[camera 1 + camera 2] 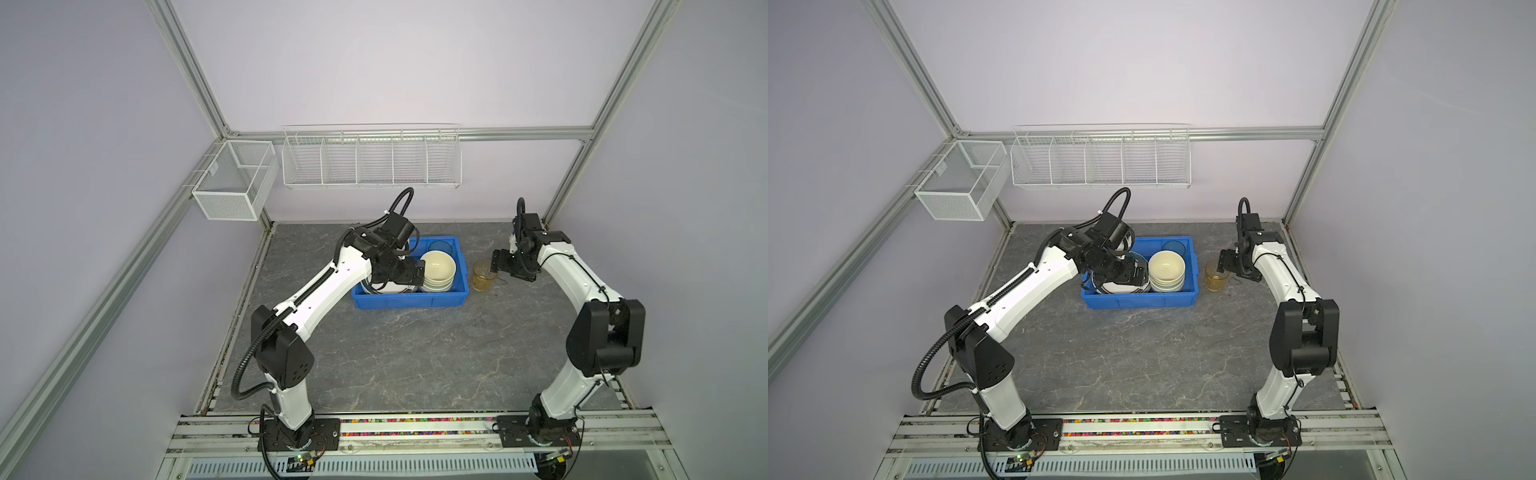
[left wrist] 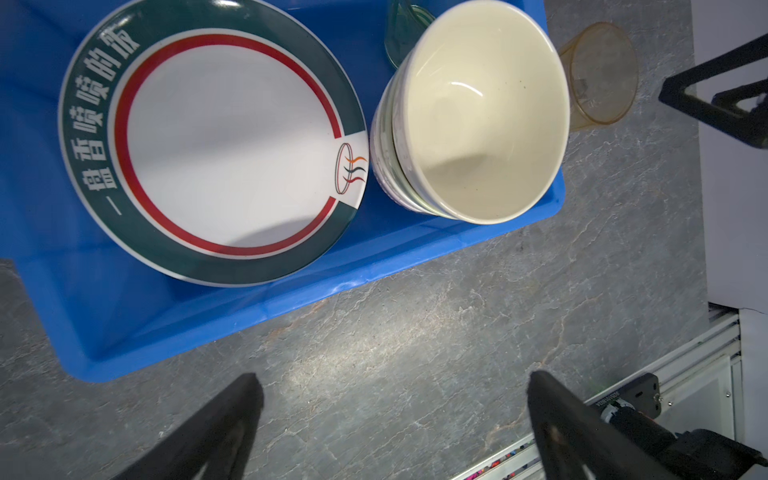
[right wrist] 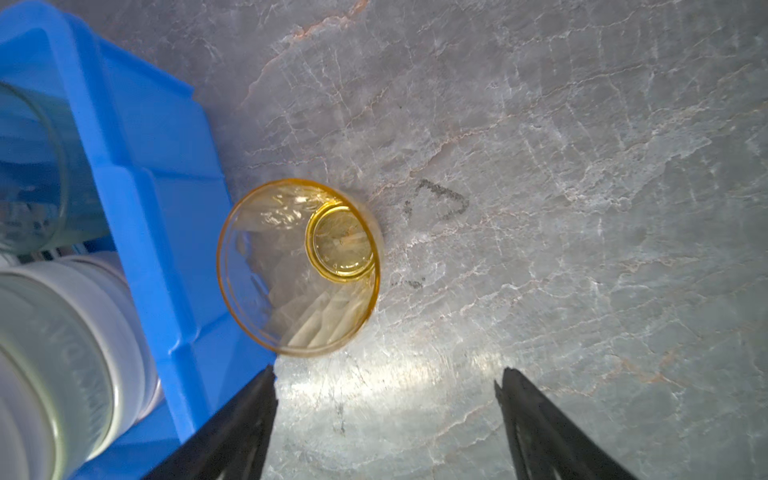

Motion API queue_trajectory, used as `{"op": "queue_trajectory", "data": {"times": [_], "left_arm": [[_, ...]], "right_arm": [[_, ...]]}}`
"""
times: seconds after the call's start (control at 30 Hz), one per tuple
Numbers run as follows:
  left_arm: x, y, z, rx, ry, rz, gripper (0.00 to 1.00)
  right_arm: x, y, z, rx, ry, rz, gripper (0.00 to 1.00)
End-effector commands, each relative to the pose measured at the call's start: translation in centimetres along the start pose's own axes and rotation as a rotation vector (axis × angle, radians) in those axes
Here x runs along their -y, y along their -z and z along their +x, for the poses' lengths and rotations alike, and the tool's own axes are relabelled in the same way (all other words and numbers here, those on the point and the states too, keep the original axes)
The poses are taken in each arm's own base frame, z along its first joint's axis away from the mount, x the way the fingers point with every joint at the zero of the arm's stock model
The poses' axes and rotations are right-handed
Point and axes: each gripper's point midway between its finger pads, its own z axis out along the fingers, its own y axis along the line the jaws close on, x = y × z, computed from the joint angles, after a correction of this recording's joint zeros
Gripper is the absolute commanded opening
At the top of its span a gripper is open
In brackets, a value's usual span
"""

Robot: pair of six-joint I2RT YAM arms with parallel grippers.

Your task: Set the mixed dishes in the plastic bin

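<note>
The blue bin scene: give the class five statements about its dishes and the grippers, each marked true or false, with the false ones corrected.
1. The amber cup stands on the table, outside the blue bin. True.
2. The right gripper is shut on the amber cup. False: its jaws are apart and the cup is not between them.
3. A cream bowl sits atop other bowls inside the bin. True.
4. The teal-and-red-rimmed plate lies on the table. False: it lies in the bin.
5. The left gripper holds a bowl. False: it is open and empty.
</note>
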Motion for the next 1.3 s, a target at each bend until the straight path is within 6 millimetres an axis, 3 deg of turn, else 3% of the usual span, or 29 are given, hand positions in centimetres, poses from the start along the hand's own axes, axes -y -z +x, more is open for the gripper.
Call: {"op": "queue_trajectory", "data": {"times": [0.0, 0.1, 0.43, 0.63, 0.9, 1.27], "left_arm": [[-1.0, 1.3, 0.4, 0.012, -0.011, -0.048, 0.99], [-1.5, 1.7, 0.8, 0.016, -0.002, -0.062, 0.99], [-3.3, 3.2, 1.4, 0.039, 0.043, -0.092, 0.99], [-4.3, 3.7, 1.7, 0.047, 0.067, -0.096, 0.99], [-5.6, 4.2, 2.1, 0.057, 0.103, -0.097, 0.99], [-5.9, 4.7, 2.8, 0.062, 0.109, -0.096, 0.99]], "right_arm": [[-0.5, -0.7, -1.6, 0.011, -0.002, -0.036, 0.65], [-0.6, -1.6, -2.1, -0.003, 0.003, -0.036, 0.52], [-0.6, -4.2, -2.0, -0.058, 0.005, -0.028, 0.45], [-0.5, -5.8, -1.3, -0.095, 0.004, -0.023, 0.35], [-0.6, -5.4, -1.2, -0.081, 0.006, -0.031, 0.19], [-0.9, -4.4, -0.8, -0.076, 0.02, -0.036, 0.06]]}}
